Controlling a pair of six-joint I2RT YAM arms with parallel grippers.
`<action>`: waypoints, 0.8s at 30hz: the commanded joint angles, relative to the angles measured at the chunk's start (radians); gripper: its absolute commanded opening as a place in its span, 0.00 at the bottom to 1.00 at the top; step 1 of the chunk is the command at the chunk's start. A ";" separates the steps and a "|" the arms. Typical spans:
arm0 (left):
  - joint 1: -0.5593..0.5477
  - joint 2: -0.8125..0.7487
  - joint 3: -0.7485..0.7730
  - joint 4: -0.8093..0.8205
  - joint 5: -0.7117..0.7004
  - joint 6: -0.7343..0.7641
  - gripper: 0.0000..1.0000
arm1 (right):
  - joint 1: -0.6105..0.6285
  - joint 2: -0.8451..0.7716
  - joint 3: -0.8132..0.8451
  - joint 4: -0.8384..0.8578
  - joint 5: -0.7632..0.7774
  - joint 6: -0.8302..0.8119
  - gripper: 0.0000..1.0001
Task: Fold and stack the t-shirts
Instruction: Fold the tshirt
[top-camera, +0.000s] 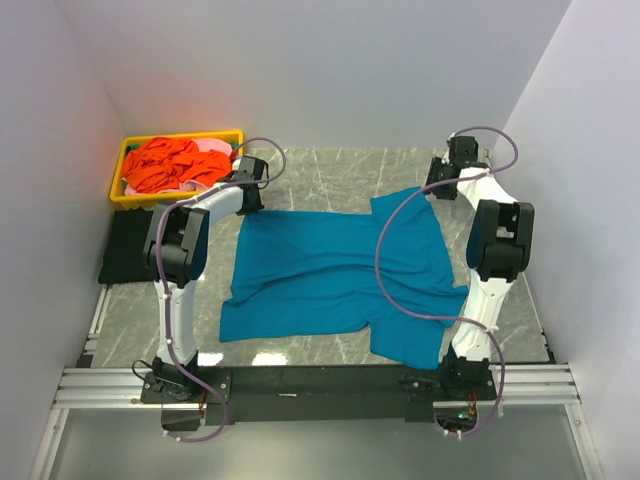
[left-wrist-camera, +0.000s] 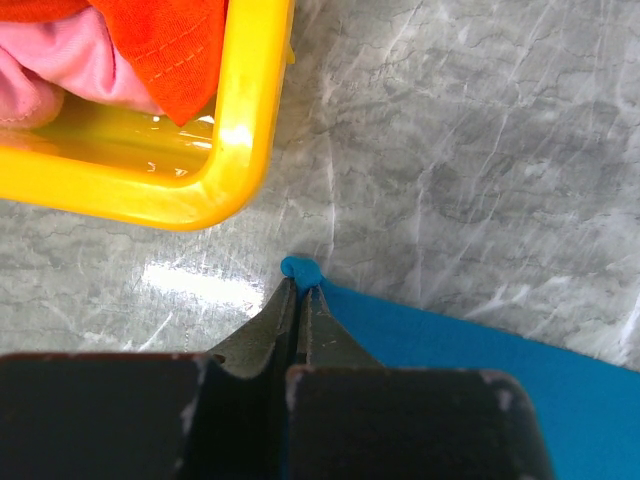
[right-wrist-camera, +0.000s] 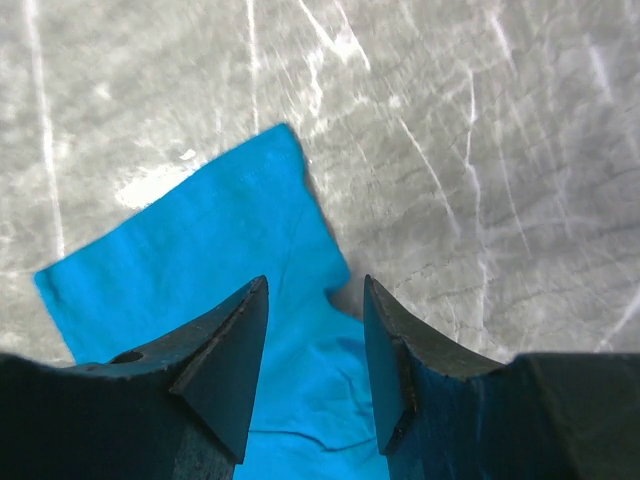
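From above, the teal shirt (top-camera: 330, 275) lies spread but rumpled on the table (top-camera: 330, 165) between the two arms. Its near edge is wrinkled and one sleeve lies toward the far right. A black shirt (top-camera: 125, 250) lies flat at the left edge. An orange shirt (top-camera: 170, 165) is heaped in the yellow tray (top-camera: 180, 135) at the far left. The left gripper (top-camera: 250, 195) sits at the teal shirt's far-left corner and the right gripper (top-camera: 445, 180) near the far-right sleeve, but this view cannot settle their jaws. The left wrist view does: the jaws are pinched tight on that corner, with a small nub of cloth poking past the tips. It also shows a pink shirt (left-wrist-camera: 60, 60) under the orange one. The right wrist view shows the jaws spread apart, holding nothing, above the sleeve's edge. The cloth looks light, limp and likely to sag or slip, so corners and hems seem the best holds.
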 joint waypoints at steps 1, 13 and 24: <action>-0.002 -0.006 -0.019 -0.065 -0.009 0.018 0.01 | -0.008 0.019 0.042 -0.065 -0.022 -0.020 0.50; -0.002 -0.013 -0.016 -0.068 -0.013 0.021 0.01 | 0.000 0.132 0.182 -0.117 -0.044 -0.024 0.49; -0.002 -0.021 -0.016 -0.069 -0.015 0.024 0.01 | 0.037 0.229 0.320 -0.206 0.022 -0.043 0.48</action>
